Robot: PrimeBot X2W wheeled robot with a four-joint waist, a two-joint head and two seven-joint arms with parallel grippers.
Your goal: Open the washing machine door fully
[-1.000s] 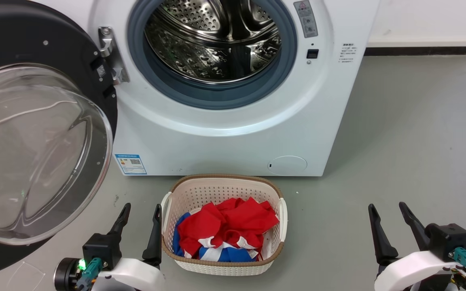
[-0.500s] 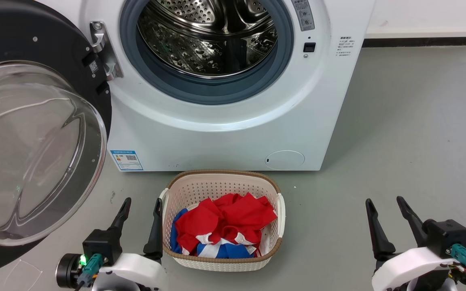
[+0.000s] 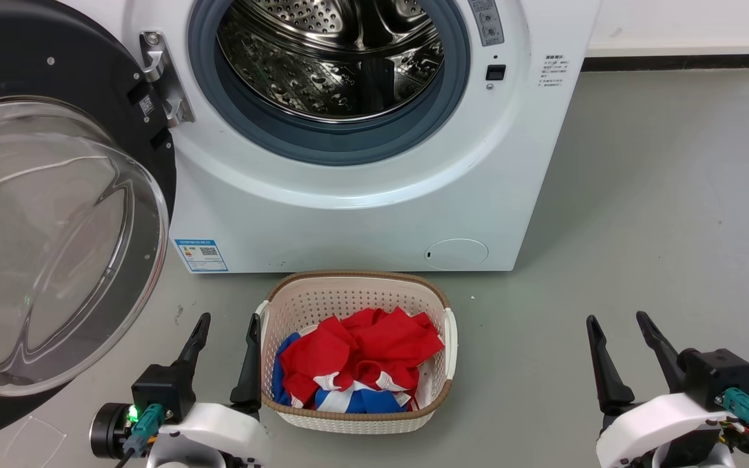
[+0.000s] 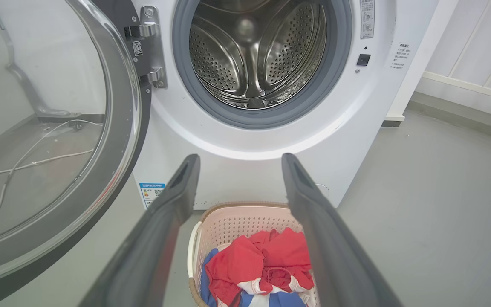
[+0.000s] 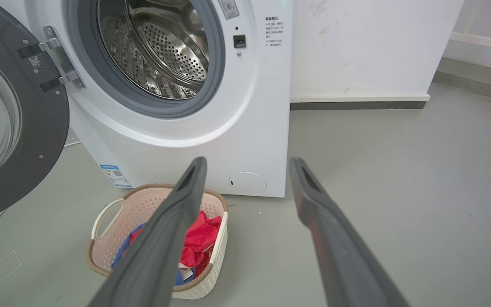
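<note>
Basket (image 3: 348, 424) holds red-and-blue cloth (image 3: 361, 351) near open washing machine door (image 3: 56, 221); left gripper (image 3: 229, 318) and right gripper (image 3: 616, 317) spread wide.

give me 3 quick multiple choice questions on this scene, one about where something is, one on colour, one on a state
1. Where does the basket stand?
A. on the floor in front of the washing machine
B. on top of the machine
C. on a shelf

2. Which colour shows most in the clothes in the basket?
A. green
B. red
C. yellow

3. The washing machine door is:
A. shut
B. barely ajar
C. swung wide open

Answers:
1 A: it sits on the grey floor before the machine's white front.
2 B: red cloth lies on top, with some blue and white.
3 C: the door hangs out on its hinge, leaving the steel drum exposed.
</note>
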